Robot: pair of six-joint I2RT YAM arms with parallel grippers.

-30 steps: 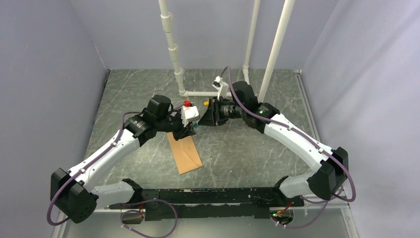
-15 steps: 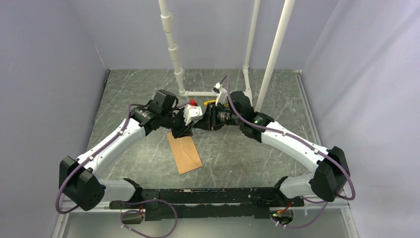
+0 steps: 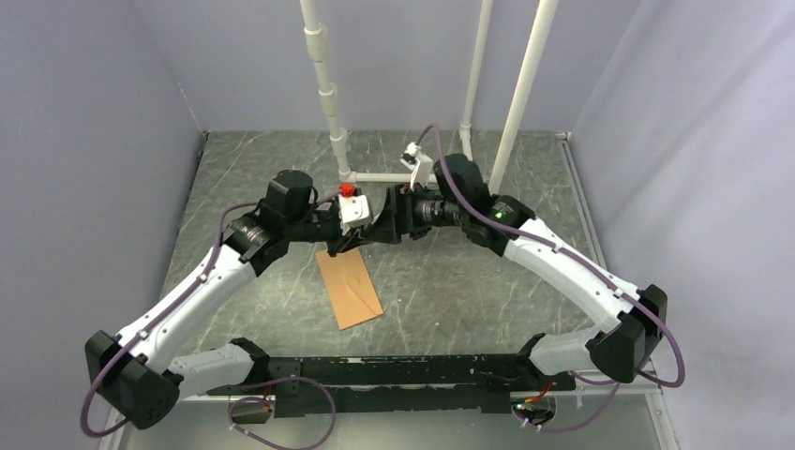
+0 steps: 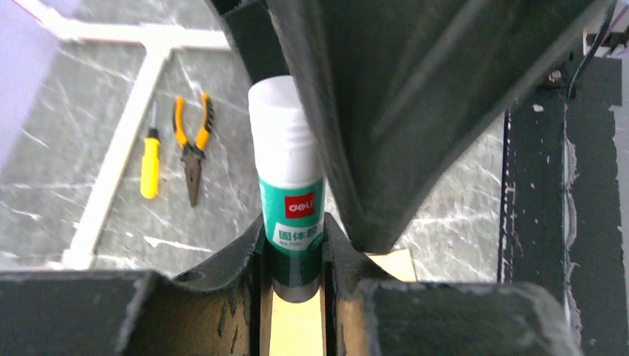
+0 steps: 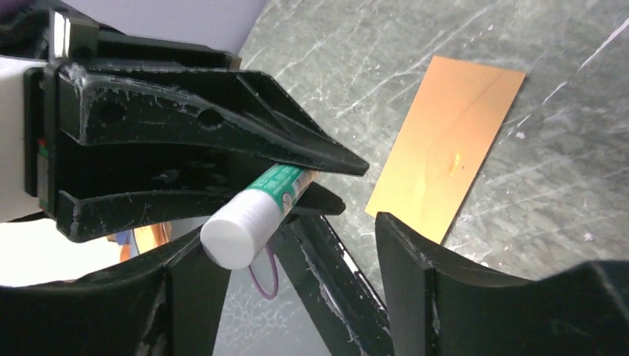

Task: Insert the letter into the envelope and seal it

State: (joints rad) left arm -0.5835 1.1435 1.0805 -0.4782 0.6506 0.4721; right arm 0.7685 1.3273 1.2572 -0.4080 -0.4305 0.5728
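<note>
A glue stick [image 4: 289,185] with a green label and a white cap sits between the jaws of my left gripper [image 4: 293,222], which is shut on its lower body. My right gripper [image 5: 289,230] faces it tip to tip and stands open. The white cap [image 5: 234,230] lies close to one of the right gripper's fingers [image 5: 185,282], and the other finger [image 5: 415,259] stands well apart. Below both grippers the brown envelope [image 3: 349,286] lies flat on the table, with no flap sticking out. The letter is out of view. From above, the left gripper [image 3: 359,234] and right gripper [image 3: 382,225] meet over the envelope's far end.
A yellow screwdriver [image 4: 150,159] and yellow-handled pliers [image 4: 194,144] lie on the dark marbled table beside a white pipe frame [image 3: 323,84] at the back. Grey walls close in the left and right sides. A black rail [image 3: 394,370] runs along the near edge.
My right gripper has opened at the glue stick's cap. The left arm has risen a little, and both grippers still meet above the envelope's far end.
</note>
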